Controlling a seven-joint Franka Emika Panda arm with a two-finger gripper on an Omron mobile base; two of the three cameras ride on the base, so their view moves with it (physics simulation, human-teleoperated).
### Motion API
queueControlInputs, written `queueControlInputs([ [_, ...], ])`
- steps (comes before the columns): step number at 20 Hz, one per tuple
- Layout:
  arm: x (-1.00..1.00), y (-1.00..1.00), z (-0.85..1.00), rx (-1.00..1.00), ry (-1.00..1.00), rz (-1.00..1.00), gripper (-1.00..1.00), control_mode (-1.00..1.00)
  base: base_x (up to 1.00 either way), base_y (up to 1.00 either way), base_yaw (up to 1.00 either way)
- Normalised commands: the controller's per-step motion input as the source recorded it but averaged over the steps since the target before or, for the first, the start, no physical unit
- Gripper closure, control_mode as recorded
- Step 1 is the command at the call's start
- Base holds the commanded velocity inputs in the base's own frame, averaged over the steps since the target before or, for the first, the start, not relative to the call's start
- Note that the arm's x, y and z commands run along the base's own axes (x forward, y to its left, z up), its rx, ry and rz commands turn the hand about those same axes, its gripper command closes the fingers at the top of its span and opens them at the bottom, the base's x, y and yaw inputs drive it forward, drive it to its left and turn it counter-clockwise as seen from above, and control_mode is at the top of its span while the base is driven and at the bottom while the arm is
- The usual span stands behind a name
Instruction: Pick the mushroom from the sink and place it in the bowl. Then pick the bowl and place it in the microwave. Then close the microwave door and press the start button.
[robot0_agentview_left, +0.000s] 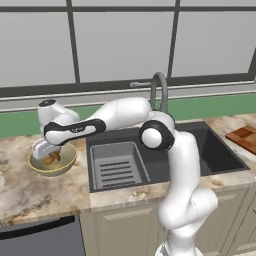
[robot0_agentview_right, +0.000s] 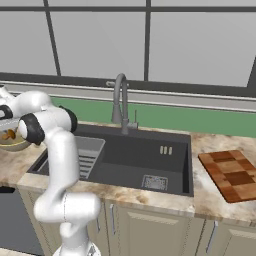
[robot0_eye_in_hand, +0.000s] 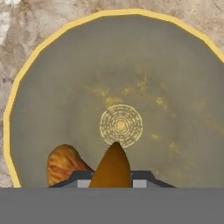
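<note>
The tan-olive bowl with its yellow rim stands on the marble counter left of the sink. My gripper hangs just inside the bowl, pointing down, shut on the orange-brown mushroom. In the hand view the mushroom sits between the dark fingertips, above the bowl's floor. From the right base view the bowl and the mushroom sit at the far left edge. The microwave and its door are out of view.
A ribbed drainer tray lies in the left part of the dark basin. A curved faucet rises behind it. A wooden cutting board lies on the counter to the right. A dark appliance front sits below the counter.
</note>
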Motion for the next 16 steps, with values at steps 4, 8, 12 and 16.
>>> queueControlInputs([
  [4, 0.25, 0.0, -0.34, 0.0, 0.0, 0.0, 1.0, -1.0, 0.0, 0.0, 0.0],
  [8, 0.19, -0.07, -0.41, 0.0, 0.0, -0.01, -1.0, -1.0, 0.0, 0.0, 0.0],
  [12, 0.11, -0.16, -0.26, 0.0, 0.0, -0.02, -1.0, -1.0, 0.0, 0.0, 0.0],
  [16, 0.0, -0.45, 0.01, 0.08, -0.01, -0.06, -1.0, -1.0, 0.0, 0.0, 0.0],
])
